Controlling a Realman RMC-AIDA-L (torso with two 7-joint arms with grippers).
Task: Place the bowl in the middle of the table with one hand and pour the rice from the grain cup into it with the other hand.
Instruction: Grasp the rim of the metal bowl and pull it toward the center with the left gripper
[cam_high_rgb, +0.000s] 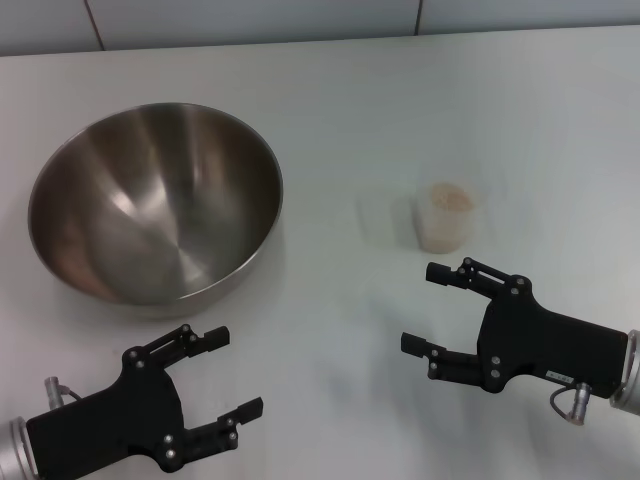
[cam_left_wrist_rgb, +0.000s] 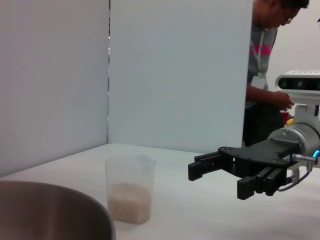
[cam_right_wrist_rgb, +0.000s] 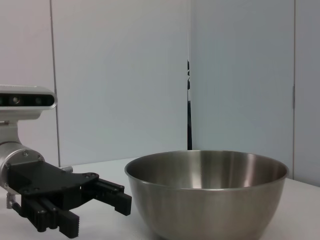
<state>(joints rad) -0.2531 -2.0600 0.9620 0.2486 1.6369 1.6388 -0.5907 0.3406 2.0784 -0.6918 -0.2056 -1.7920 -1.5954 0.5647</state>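
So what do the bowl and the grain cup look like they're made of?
The bowl looks like stainless steel: a shiny brushed inside with streaky reflections. The grain cup looks like translucent, cloudy plastic, since the rice shows through its wall.

White wall panels (cam_left_wrist_rgb: 180, 70); person (cam_left_wrist_rgb: 265, 75) in grey shirt beyond
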